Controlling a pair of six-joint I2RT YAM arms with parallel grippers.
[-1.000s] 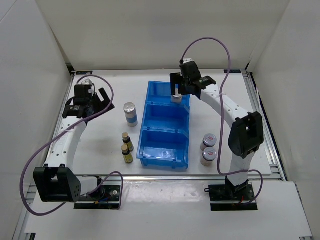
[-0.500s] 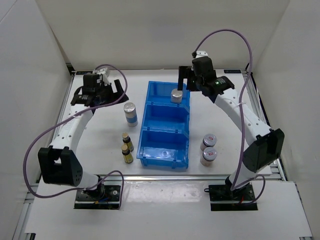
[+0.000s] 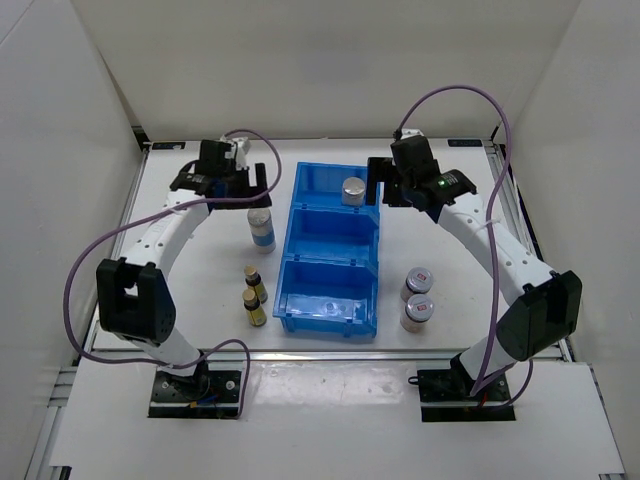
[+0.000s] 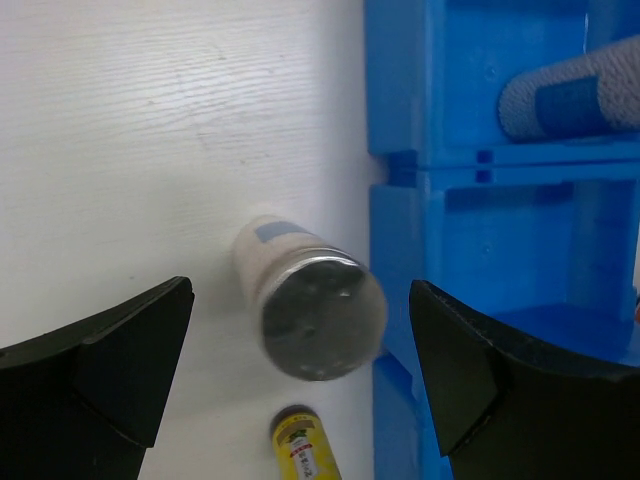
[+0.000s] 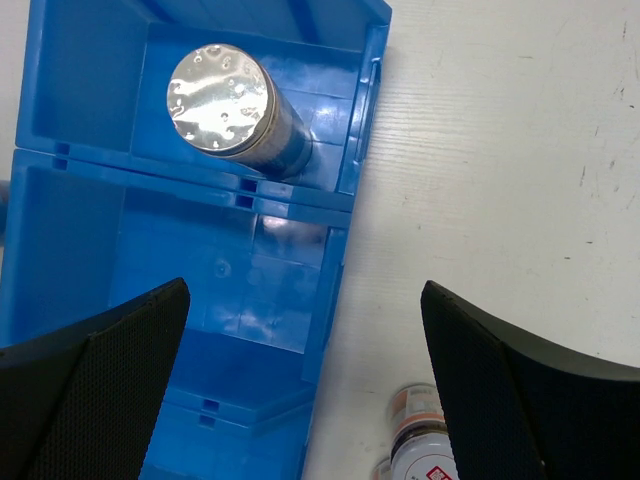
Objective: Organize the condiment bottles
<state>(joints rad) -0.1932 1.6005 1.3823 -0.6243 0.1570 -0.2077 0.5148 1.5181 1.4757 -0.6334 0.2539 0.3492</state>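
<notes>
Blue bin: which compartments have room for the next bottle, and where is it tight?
The middle compartment and near compartment are bare. The far compartment holds one silver-topped cylinder, with room on its left. Left of the blue bin is crowded: second cylinder, two amber bottles.

Bright, even white light is washing over the white table (image 3: pixel 190 290), and only faint, soft-edged shadows are falling beneath the arms. Ahead of the right gripper (image 5: pixel 305 288), the lid of the silver-topped cylinder (image 5: pixel 220 98) is glaring almost white. The floor of the blue bin (image 5: pixel 275 235) between its fingers is reflecting pale patches. Its dark fingers (image 5: pixel 90 400) are looking soft at the frame's lower corners. Between the fingers of the left gripper (image 4: pixel 300 290), the second cylinder (image 4: pixel 310 310) is appearing slightly blurred, its metal top dull grey. The amber bottle (image 4: pixel 305 450) just behind it is smearing out of focus.
</notes>
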